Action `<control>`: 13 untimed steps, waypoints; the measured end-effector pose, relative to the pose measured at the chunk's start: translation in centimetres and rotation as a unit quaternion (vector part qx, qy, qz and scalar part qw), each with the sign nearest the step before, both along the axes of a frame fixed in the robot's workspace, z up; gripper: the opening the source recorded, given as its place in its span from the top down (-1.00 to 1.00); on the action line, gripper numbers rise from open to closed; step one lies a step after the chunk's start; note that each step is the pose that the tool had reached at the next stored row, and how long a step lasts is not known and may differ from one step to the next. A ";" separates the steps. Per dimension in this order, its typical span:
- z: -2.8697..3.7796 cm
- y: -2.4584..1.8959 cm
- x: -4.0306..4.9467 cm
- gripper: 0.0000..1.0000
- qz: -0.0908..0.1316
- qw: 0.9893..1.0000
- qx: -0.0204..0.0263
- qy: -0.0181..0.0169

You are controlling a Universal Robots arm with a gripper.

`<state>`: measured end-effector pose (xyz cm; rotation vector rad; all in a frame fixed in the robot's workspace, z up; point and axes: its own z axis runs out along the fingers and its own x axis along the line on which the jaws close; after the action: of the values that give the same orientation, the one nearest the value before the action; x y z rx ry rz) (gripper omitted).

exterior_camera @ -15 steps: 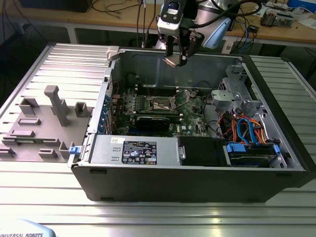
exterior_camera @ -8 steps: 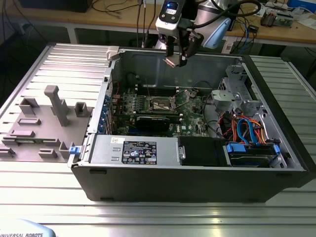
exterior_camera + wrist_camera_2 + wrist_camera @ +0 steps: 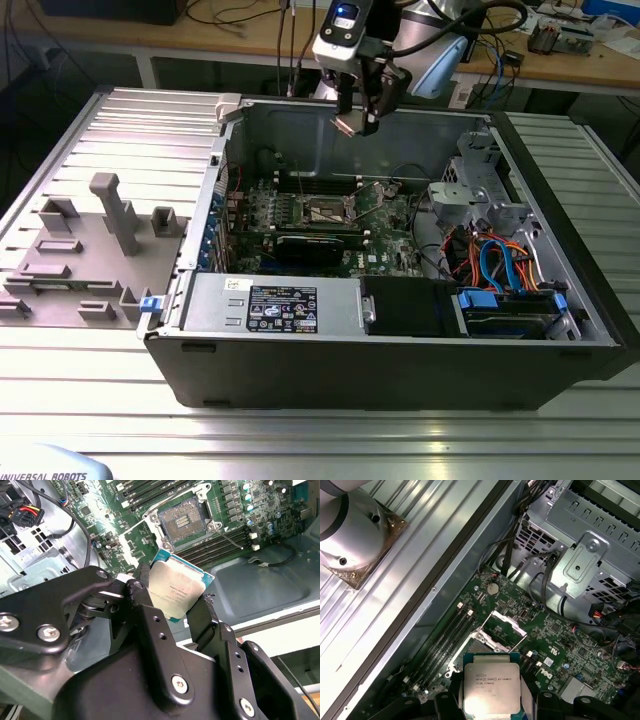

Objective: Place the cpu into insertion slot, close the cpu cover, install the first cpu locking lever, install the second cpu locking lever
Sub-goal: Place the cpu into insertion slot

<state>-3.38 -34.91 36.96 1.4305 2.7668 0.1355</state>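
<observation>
One chip is in play, and you have it. The cpu [image 3: 175, 592] is pinched by two opposite edges between the fingers of the tool [image 3: 175, 600], which is closed down to the chip's width. The metal top faces both wrist cameras.

In the exterior view the chip hangs high over the far wall of the open computer case [image 3: 350, 375], well apart from the board below. Nothing is seated yet.

The insertion slot [image 3: 182, 519] lies bare and dark inside its silvery rim, amid the green board [image 3: 150, 540]. The long black memory slots [image 3: 220, 550] run just beside it.

In the first wrist view the cpu cover [image 3: 506, 624] stands swung up off the socket, so the way in looks open. In the second wrist view a thin locking lever [image 3: 231, 540] juts out from the socket's corner, unlatched as far as you can tell.

The case itself rests on the ribbed metal counter [image 3: 100, 370].

So you are in the first step, carrying the chip towards the socket. The cover and both levers are not yet closed.

Seating the chip will, by my reading, call for three things:
- **Squaring up:** in the first wrist view the chip's edges look turned against the socket's rim, so you need a wrist rotation to line them up.
- **Level descent:** the drop past the raised cover and the loose lever should be slow and level.
- **Light contact:** land with almost no downward force. A skewed or heavy landing could harm the socket's contacts.
</observation>
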 end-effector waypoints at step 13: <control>-0.04 0.00 0.00 -0.08 -0.017 1.000 0.000 0.000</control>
<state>-3.38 -34.90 36.92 1.4765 2.7408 0.1344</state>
